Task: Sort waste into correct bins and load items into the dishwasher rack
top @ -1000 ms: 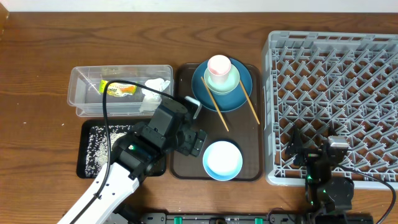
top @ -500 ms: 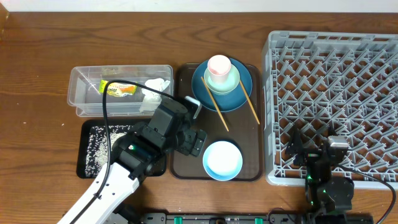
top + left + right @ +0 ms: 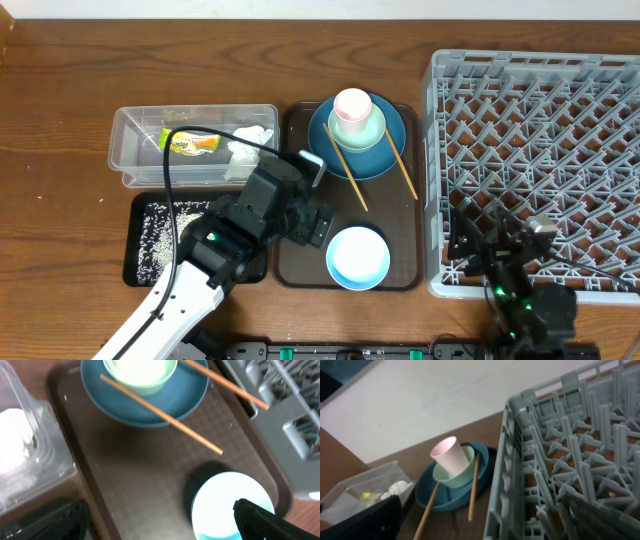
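My left gripper point(image 3: 316, 224) point(image 3: 160, 524) is open and empty, high over the brown serving tray point(image 3: 300, 262), just left of the pale blue-white bowl point(image 3: 357, 257) point(image 3: 226, 504). The dark blue plate point(image 3: 385, 152) point(image 3: 150, 407) holds the mint-green bowl point(image 3: 368, 130) point(image 3: 455, 473) with the pink cup point(image 3: 352, 104) point(image 3: 448, 453) in it. Two wooden chopsticks point(image 3: 346, 168) point(image 3: 161, 416) lean on the plate. The snack wrapper point(image 3: 190, 142) and tissue point(image 3: 250, 140) lie in the clear tub point(image 3: 128, 150). Rice grains cover the black tray point(image 3: 152, 236). My right gripper point(image 3: 478, 248) point(image 3: 485, 525) is open and empty over the grey rack's point(image 3: 540, 150) front-left corner.
The rack point(image 3: 560, 455) fills the right side of the table and its left wall stands close to the serving tray. The clear tub point(image 3: 30, 455) borders the tray's left edge. A black cable loops over the tub and the black tray.
My right arm has turned and shifted a little left over the rack's front corner. My left gripper has barely moved.
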Robot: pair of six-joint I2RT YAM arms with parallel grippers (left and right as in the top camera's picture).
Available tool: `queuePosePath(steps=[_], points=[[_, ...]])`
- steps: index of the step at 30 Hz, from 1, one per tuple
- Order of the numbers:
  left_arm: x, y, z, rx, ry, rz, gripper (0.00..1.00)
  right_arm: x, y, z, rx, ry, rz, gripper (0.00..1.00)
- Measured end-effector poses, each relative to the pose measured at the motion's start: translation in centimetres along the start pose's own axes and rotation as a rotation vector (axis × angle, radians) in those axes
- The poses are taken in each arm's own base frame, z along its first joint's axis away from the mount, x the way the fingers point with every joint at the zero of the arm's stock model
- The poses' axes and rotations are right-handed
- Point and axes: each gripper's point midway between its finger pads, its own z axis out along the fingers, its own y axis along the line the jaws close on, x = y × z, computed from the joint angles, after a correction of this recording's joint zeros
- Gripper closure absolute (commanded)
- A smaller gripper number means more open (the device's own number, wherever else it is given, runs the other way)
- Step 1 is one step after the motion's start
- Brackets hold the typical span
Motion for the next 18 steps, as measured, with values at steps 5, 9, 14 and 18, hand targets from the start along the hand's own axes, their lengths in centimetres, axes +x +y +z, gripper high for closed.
queuePosePath(steps=[5,9,14,18], points=[[-0.7,0.0,0.0,-0.001,-0.027,0.001,0.06,-5.4,3.5,-2.0,0.011,0.031,-0.006,0.01],[-2.1,0.8,-0.1,-0.052,-0.089,0.002,0.06,-6.4,4.1,-1.9,0.111,0.228,0.033,0.01],[-2.0,3.1,-1.2,-0.187,-0.102,-0.003,0.06,-3.8,2.6,-0.2,0.261,0.577,0.06,0.01],[-1.7,5.2,-4.2,-0.311,-0.142,-0.01,0.06,-0.9,2.1,2.1,0.281,0.769,0.034,0.01]])
